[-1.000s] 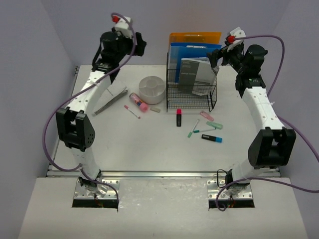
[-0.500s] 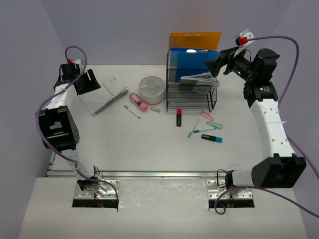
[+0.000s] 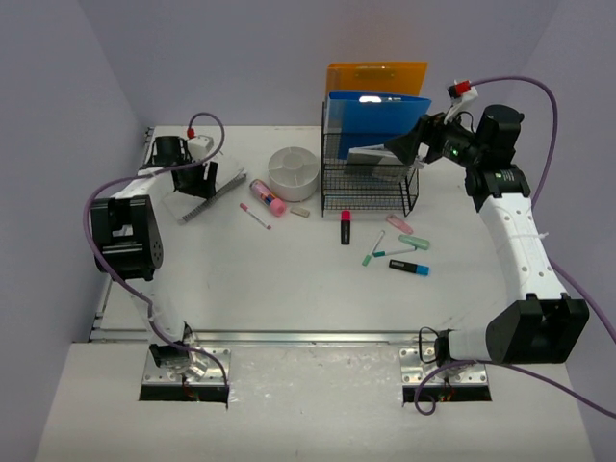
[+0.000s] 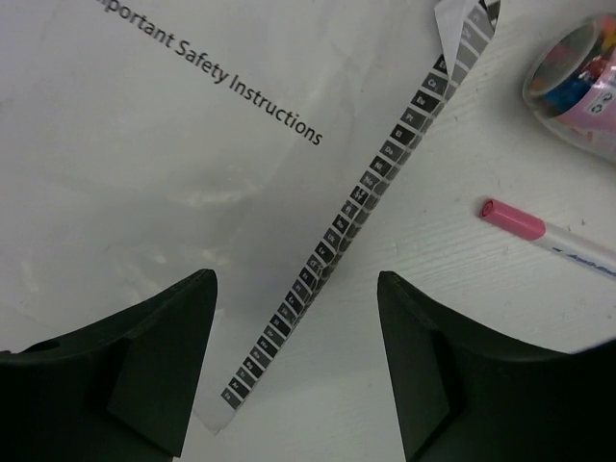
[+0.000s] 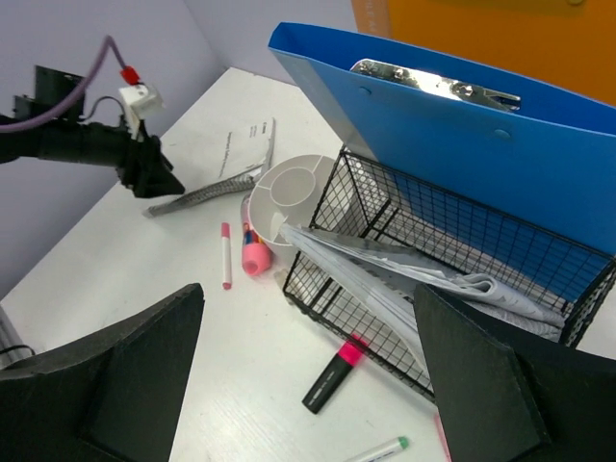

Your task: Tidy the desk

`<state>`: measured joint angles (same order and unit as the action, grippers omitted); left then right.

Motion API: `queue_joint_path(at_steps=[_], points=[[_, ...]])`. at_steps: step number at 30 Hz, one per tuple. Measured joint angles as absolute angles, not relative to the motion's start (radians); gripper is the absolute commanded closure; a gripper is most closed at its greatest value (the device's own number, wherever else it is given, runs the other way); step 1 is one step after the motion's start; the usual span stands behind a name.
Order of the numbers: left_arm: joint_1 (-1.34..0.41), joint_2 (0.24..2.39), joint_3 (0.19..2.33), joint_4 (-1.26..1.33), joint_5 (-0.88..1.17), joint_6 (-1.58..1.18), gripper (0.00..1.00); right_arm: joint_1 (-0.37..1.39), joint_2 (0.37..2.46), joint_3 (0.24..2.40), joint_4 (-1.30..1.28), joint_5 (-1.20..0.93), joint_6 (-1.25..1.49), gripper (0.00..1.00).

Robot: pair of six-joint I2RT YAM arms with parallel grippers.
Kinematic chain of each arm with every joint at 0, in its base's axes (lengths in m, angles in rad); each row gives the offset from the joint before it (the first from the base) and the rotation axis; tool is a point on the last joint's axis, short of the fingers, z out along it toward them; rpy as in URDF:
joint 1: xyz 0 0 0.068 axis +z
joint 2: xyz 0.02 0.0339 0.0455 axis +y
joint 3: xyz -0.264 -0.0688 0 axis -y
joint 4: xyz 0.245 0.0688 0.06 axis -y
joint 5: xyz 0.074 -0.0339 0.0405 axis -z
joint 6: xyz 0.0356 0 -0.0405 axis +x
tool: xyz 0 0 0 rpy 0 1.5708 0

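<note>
Step in hand, as I read it: picking up the safety booklet (image 3: 214, 187) at the far-left of the desk (image 3: 289, 298). The left gripper (image 3: 195, 181) hangs low over it. In the left wrist view the left gripper (image 4: 294, 385) is spread and empty, and its fingers (image 4: 125, 375) straddle the booklet's grey tabbed edge strip (image 4: 356, 202), with the cover reading "Important Safety Instructions". Whether the fingers touch the paper, cannot tell. The next move probably calls for dropping onto that edge, pinching the thin stack without just sliding it flat, then carrying it to the wire rack (image 3: 371, 188). The right gripper (image 3: 402, 146) hovers at the rack's upper right, also spread and holding nothing. In its own view the right gripper (image 5: 308, 294) looks down on a sheaf of papers (image 5: 404, 279) lying slanted in the rack, in front of the blue folder (image 5: 452, 125). The orange folder (image 3: 375, 75) stands behind the blue one. Loose items are left on the desk. A pink-capped pen (image 4: 539, 226) lies just beside the booklet edge and a pink tube (image 3: 267, 197) is near it; both could get nudged during the pinch. A white round divided tray (image 3: 294, 171) stands between the booklet and the rack, on the likely carry path. In front of the rack lie a red-and-black highlighter (image 3: 345, 227), green pens (image 3: 385, 252), a pink bit (image 3: 399, 224), a mint eraser (image 3: 414, 242) and a blue-ended marker (image 3: 409, 267). The right arm sits at the rack, so both arms could crowd there.
</note>
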<state>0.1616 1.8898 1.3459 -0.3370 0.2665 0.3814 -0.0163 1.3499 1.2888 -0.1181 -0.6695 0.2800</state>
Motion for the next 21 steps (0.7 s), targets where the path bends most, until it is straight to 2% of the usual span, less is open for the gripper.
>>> queue_joint_path(at_steps=[7, 11, 18, 20, 21], points=[[0.128, 1.992, 1.365, -0.366, 0.269, 0.482, 0.34, -0.016, 1.350, 1.289, -0.139, -0.694, 0.330, 0.11], [0.114, 2.032, 1.370, -0.359, 0.238, 0.511, 0.37, -0.016, 1.350, 1.289, -0.145, -0.694, 0.344, 0.11], [0.099, 2.048, 1.370, -0.285, 0.125, 0.529, 0.54, -0.010, 1.350, 1.291, -0.158, -0.696, 0.361, 0.12], [0.098, 2.053, 1.369, -0.262, 0.098, 0.536, 0.63, 0.004, 1.350, 1.289, -0.156, -0.697, 0.365, 0.12], [0.097, 2.057, 1.369, -0.250, 0.087, 0.539, 0.63, 0.017, 1.350, 1.287, -0.152, -0.695, 0.366, 0.12]])
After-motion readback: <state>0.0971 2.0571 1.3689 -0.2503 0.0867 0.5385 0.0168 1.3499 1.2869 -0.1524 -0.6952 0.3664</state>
